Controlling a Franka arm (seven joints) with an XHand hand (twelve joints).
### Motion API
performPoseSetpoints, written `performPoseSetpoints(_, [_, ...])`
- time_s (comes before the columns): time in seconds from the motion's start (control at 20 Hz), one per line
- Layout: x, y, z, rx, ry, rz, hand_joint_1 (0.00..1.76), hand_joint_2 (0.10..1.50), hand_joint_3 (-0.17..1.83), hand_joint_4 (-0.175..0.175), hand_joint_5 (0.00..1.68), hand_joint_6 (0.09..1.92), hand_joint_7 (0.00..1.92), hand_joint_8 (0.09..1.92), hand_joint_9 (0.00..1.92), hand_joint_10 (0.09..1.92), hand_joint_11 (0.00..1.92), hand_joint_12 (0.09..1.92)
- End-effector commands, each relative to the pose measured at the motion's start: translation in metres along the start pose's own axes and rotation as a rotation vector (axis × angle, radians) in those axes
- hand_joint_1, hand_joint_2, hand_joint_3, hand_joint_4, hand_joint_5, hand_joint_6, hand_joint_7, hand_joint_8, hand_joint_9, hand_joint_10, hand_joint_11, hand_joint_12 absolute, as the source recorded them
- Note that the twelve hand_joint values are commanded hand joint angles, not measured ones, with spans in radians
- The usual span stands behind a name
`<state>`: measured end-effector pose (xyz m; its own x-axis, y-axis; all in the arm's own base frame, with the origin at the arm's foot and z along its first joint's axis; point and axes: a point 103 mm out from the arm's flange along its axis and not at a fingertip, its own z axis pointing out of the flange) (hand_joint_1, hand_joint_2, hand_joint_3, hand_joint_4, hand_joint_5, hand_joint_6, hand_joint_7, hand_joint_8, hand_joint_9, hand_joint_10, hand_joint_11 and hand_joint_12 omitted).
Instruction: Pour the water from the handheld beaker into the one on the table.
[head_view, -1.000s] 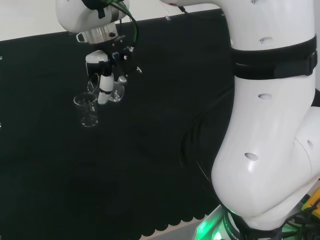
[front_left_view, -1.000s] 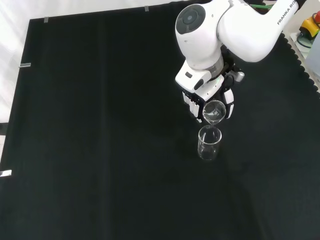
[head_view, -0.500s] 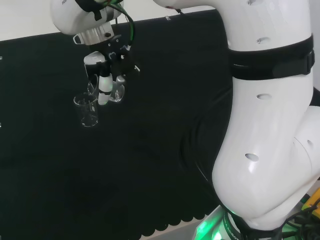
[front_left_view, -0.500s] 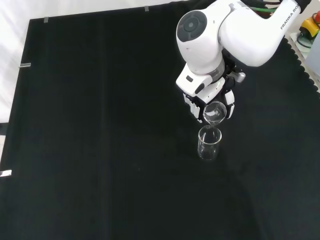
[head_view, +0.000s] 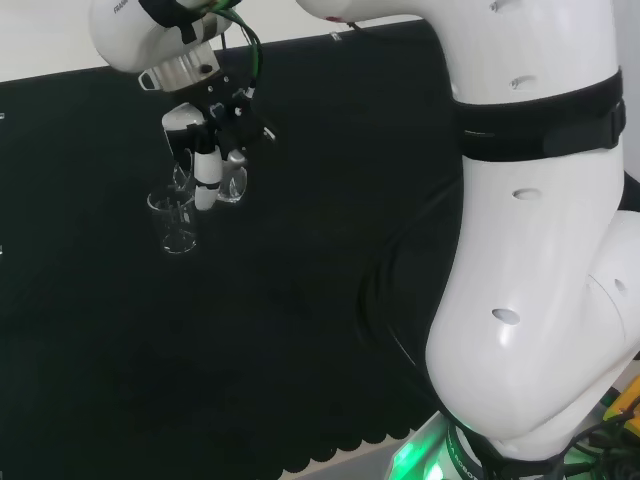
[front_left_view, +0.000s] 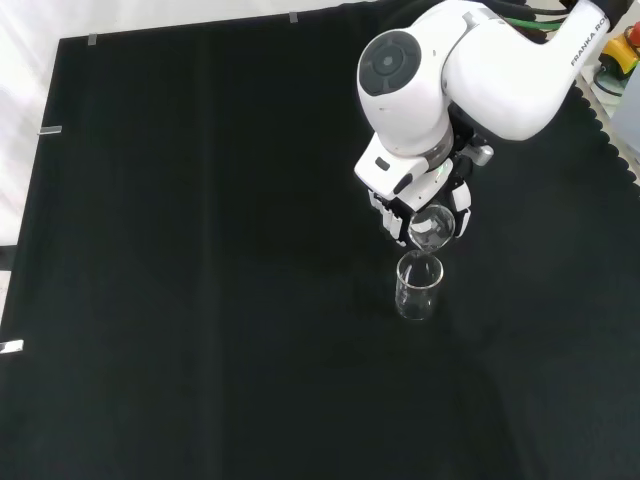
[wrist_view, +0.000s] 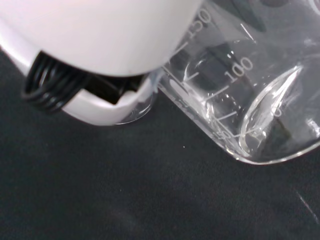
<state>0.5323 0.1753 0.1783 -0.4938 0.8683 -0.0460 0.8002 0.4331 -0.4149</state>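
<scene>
Handheld beaker (front_left_view: 431, 226) tilted, hand (front_left_view: 400, 205) curled round it above table beaker (front_left_view: 418, 287); wrist view shows graduations

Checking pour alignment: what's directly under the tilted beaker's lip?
In the front view, the tilted beaker held by the robot hand has its lip over the open mouth of the standing beaker. Water level in either isn't discernible.

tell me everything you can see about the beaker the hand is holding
The clear glass beaker with white graduation marks is held tipped over in the black and white hand, whose fingers curl round its wall. In the front view its open mouth faces the camera and its lip hangs just above the rim of the upright clear beaker on the black cloth. Whether water remains inside is hard to tell.
</scene>
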Motion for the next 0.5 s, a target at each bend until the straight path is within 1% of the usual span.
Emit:
performPoseSetpoints(0.05, [0.0036,-0.0002,-0.0038,0.009,-0.025,0.004,1.44,0.56,0.70,-0.175,1.41,0.39,1.44,0.47,1.59,0.09,1.34,0.72])
performPoseSetpoints(0.5, [0.0088,-0.0022,-0.0101,0.018,-0.074,0.016,1.44,0.55,0.70,-0.175,1.41,0.39,1.45,0.47,1.59,0.09,1.34,0.72])
